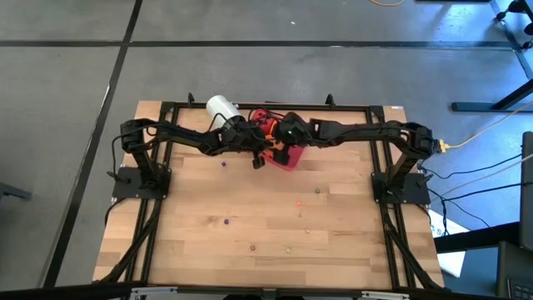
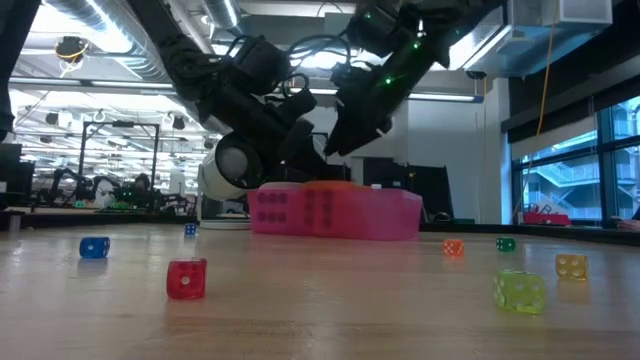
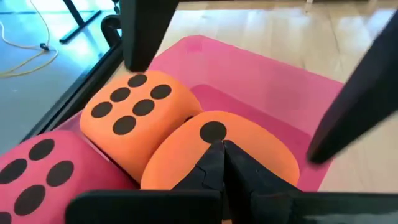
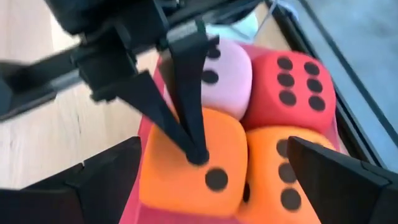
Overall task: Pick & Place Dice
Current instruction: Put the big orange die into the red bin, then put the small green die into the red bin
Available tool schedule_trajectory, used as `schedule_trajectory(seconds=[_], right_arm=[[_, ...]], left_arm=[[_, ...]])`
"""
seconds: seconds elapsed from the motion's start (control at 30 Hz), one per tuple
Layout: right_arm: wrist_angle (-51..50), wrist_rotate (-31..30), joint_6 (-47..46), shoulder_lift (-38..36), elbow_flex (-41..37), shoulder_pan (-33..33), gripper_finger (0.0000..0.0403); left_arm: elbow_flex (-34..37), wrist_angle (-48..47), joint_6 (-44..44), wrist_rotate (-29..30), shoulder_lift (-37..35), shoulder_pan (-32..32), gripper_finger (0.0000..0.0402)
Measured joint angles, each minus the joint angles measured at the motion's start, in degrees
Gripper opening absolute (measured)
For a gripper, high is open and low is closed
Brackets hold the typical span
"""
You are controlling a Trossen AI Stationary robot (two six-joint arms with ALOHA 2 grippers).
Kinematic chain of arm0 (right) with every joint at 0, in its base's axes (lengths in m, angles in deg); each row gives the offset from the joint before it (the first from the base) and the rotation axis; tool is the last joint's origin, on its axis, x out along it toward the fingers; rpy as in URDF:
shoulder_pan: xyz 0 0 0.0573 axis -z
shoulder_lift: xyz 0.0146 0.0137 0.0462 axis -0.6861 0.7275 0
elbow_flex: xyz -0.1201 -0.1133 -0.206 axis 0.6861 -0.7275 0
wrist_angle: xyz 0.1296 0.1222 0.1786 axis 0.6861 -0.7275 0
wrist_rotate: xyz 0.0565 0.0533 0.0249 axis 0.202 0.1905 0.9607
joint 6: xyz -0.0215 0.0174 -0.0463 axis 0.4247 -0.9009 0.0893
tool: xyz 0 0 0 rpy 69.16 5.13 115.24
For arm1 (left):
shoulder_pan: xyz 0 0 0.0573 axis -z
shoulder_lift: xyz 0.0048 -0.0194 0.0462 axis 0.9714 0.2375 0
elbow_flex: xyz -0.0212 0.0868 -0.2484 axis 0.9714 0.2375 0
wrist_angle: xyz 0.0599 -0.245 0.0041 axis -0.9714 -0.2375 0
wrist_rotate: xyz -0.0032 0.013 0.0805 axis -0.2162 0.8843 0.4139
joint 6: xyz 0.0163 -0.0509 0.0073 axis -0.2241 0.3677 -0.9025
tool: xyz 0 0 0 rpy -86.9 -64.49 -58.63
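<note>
Your left gripper [image 4: 198, 152] is pressing its closed fingertips onto an orange die [image 4: 193, 171] in the pink tray [image 3: 261, 81], beside the other dice; your right gripper [image 4: 217, 180] is hovering above, fingers spread wide.

Four dice [image 4: 242, 130] packed in tray [image 3: 267, 87]: two orange, red, pink.
</note>
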Motion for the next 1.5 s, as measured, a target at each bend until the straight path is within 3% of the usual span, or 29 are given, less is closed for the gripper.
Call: schedule_trajectory(seconds=[0.33, 0.53, 0.77, 0.93, 1.23, 1.37, 1.5], right_arm=[[-20.7, 0.0, -5.0, 0.0, 7.7, -0.1, 0.04], [-28.7, 0.8, -5.7, 0.0, 7.7, -1.6, 0.04], [-35.5, 0.3, -13.6, -0.1, 7.7, -4.6, 0.04], [-40.6, -4.8, -19.7, -0.9, 7.6, -6.7, 0.04], [-54.4, -14.4, -27.6, -8.4, 7.4, -11.6, 0.04], [-51.5, -16.7, -28.6, -16.5, 1.5, -14.6, 0.04], [-36.4, -8.0, -23.3, -26.7, -12.8, -16.2, 0.04]], left_arm=[[0.0, -0.9, -0.3, 0.0, -3.6, 0.4, 0.0001], [0.0, -8.8, -0.2, 0.0, -9.5, 1.2, 0.0003], [-0.1, -16.3, -0.2, 0.0, -16.9, 2.6, 0.0001], [0.2, -21.2, 1.0, -0.1, -21.2, 3.6, 0.0003], [5.4, -18.9, 2.8, 0.0, -29.0, 3.9, 0.0003], [6.5, -19.7, 2.9, 0.8, -31.9, 4.2, 0.0002], [6.4, -19.5, 2.9, 1.4, -32.6, 5.1, 0.0001]])
